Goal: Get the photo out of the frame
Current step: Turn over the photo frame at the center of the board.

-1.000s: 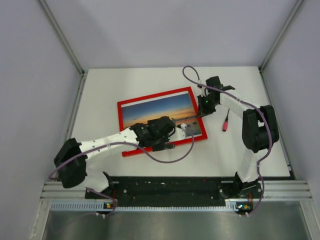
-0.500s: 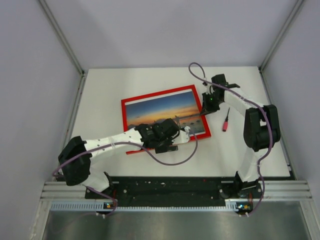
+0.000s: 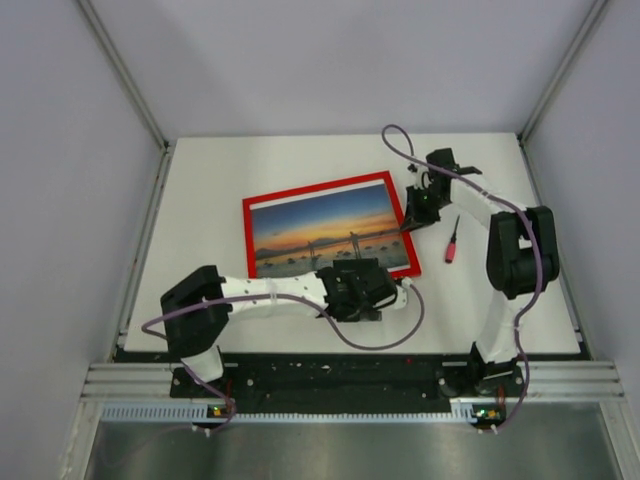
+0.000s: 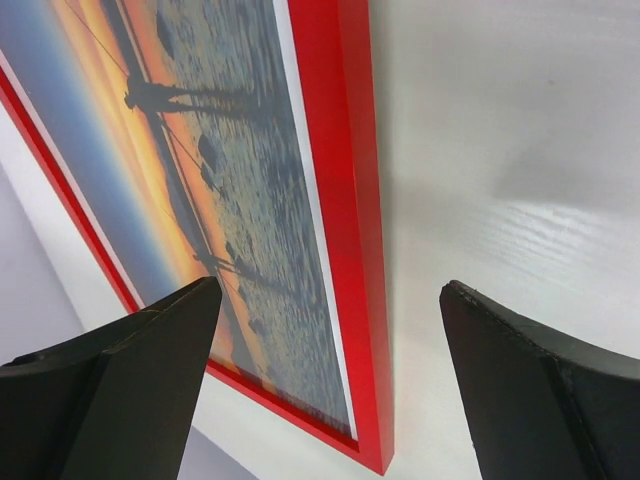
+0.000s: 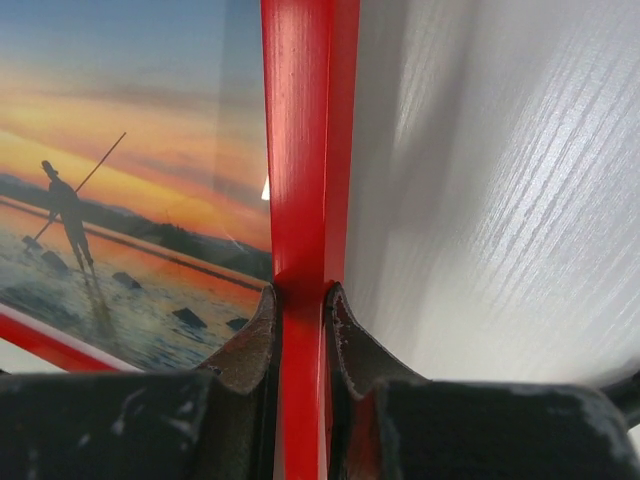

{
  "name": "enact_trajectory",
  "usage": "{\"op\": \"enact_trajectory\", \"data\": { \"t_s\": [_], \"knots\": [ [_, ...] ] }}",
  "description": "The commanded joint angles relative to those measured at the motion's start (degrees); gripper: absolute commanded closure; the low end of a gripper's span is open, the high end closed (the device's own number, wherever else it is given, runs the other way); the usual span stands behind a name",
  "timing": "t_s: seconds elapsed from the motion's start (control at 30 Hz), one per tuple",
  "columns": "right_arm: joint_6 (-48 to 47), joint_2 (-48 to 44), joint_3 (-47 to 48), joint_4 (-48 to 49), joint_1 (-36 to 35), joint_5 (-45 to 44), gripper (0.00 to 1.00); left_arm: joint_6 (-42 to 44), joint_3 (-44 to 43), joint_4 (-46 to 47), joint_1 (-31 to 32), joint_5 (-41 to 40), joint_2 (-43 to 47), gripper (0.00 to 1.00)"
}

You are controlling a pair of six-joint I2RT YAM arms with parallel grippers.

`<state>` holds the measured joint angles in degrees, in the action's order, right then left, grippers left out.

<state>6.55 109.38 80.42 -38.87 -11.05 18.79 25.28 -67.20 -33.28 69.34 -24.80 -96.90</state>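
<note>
The frame (image 3: 320,187) is thin and bright red and lies flat on the white table, holding the photo (image 3: 325,228), an orange-and-blue sunset over water. My right gripper (image 3: 412,222) is shut on the frame's right rail. In the right wrist view its fingertips (image 5: 262,320) pinch the red rail (image 5: 300,150), with the photo (image 5: 130,180) to the left. My left gripper (image 3: 372,292) hovers open at the frame's near edge by the right corner. In the left wrist view the red rail (image 4: 340,200) and photo (image 4: 200,150) run between its wide-apart fingers (image 4: 120,390), which touch nothing.
A small red-handled screwdriver (image 3: 452,240) lies on the table (image 3: 220,170) just right of the frame, beside the right arm. Purple cables loop from both arms. Grey enclosure walls stand on three sides.
My left arm has slid off the photo toward the near right corner of the frame. The frame has shifted slightly to the right with the right gripper still shut on it.
</note>
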Motion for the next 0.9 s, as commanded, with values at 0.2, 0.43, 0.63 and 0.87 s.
{"op": "enact_trajectory", "data": {
  "t_s": [0.2, 0.43, 0.63, 0.87],
  "knots": [
    [3.2, -0.1, 4.8, 0.6, 2.3, 9.9, 1.00, -2.4, -0.7, 10.2, 4.6, -16.1, -9.2, 0.02],
    [3.3, -1.2, 4.3, 0.6, 2.3, 11.0, 1.00, -0.3, 0.9, 15.1, 4.5, -20.3, -12.5, 0.02],
    [1.3, -1.4, 5.0, 0.6, 2.0, 3.8, 0.97, 0.0, 3.6, 16.7, 4.3, -20.1, -9.4, 0.02],
    [-1.1, -0.3, 6.8, 0.5, -2.7, -5.4, 0.61, -0.1, 8.4, 15.4, -0.3, -13.9, 3.6, 0.02]
  ]
}}
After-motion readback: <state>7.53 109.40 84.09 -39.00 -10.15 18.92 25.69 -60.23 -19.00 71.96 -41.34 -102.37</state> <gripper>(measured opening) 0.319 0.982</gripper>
